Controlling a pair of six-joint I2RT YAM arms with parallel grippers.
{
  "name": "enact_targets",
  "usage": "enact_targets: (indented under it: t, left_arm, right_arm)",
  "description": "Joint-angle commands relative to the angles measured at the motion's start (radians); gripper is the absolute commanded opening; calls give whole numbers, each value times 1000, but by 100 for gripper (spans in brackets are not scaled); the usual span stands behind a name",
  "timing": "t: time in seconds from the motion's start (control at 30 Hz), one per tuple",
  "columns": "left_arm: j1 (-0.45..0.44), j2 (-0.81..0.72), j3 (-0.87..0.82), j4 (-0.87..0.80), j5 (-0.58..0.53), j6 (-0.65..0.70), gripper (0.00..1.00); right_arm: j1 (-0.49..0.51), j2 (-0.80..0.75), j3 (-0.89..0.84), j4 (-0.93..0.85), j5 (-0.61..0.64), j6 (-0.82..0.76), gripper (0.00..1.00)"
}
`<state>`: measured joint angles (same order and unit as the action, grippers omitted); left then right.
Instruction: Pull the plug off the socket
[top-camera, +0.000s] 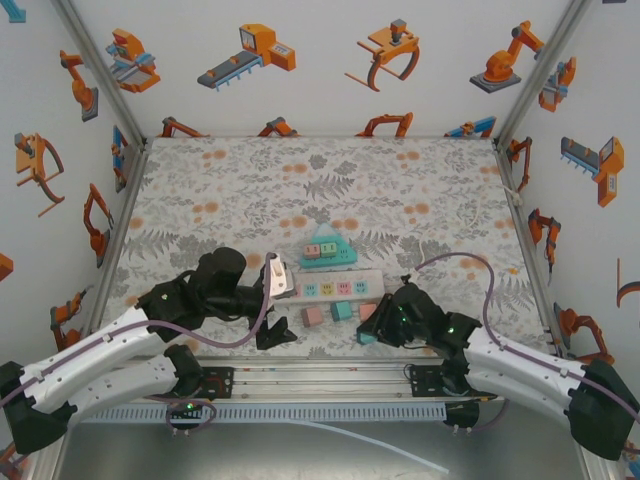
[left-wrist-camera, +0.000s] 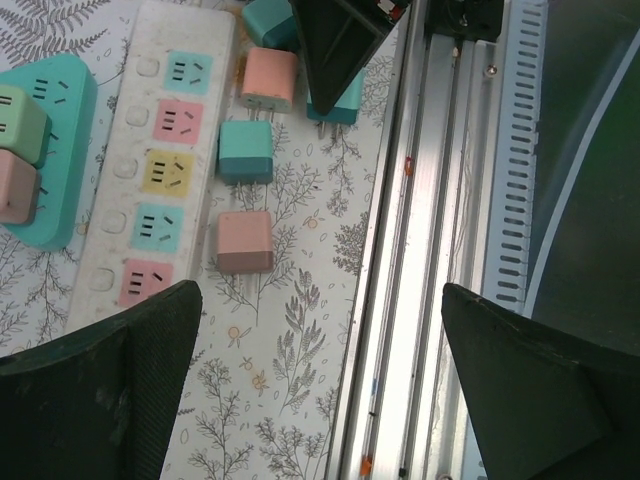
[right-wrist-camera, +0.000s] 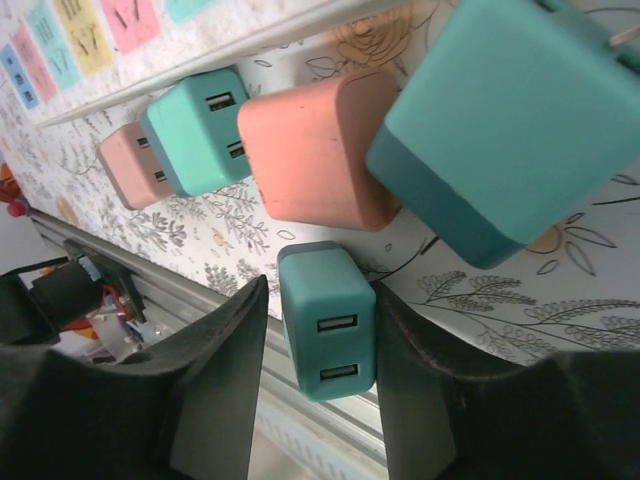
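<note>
A white power strip (top-camera: 340, 287) (left-wrist-camera: 170, 150) lies mid-table with coloured socket faces. Behind it a teal triangular socket (top-camera: 328, 250) (left-wrist-camera: 55, 150) carries a green plug (left-wrist-camera: 20, 125) and a pink plug (left-wrist-camera: 15, 185). Several loose pink and teal plugs lie in front of the strip. My right gripper (top-camera: 378, 328) (right-wrist-camera: 320, 290) straddles a small teal plug (right-wrist-camera: 325, 320) (top-camera: 367, 337) with two USB ports. One finger touches it and a narrow gap shows at the other. My left gripper (top-camera: 277, 305) (left-wrist-camera: 320, 300) hangs wide open and empty over the table's front edge.
Loose plugs by the strip: pink (left-wrist-camera: 245, 243), teal (left-wrist-camera: 246, 152), pink (left-wrist-camera: 268, 78). A large teal plug (right-wrist-camera: 510, 120) lies close to my right fingers. A metal rail (top-camera: 320, 378) (left-wrist-camera: 430, 250) runs along the near edge. White walls enclose the table.
</note>
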<state>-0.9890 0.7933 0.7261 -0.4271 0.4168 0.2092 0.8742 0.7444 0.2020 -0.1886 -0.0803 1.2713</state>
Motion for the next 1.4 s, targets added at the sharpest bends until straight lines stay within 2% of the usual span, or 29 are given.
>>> enact_targets:
  t: [0.0, 0.6, 0.8, 0.9, 1.03, 1.1, 1.23, 1.37]
  left_arm:
    - [-7, -3, 10, 0, -16, 21, 97]
    - [-13, -21, 6, 0, -73, 8, 97]
    - [-13, -35, 19, 2, -192, -9, 97]
    - [-13, -26, 28, 27, -298, -17, 97]
    - [-2, 16, 53, 115, -458, -38, 97]
    - [24, 52, 83, 134, -485, -40, 97]
    - [135, 151, 153, 198, -423, -83, 97]
    - [290, 292, 249, 260, -284, -215, 97]
  right_arm:
    - [6, -20, -18, -55, 44, 10, 49]
    - [6, -153, 37, -257, 112, 1, 57]
    - [6, -181, 183, -370, 178, -130, 58]
    - [6, -177, 308, -412, 244, -284, 58]
    - [6, -138, 481, -422, 376, -573, 67]
    - [6, -110, 547, -391, 421, -718, 67]
    - [6, -61, 604, -193, 357, -1077, 67]
    - [5, 3, 613, 9, 284, -1395, 77]
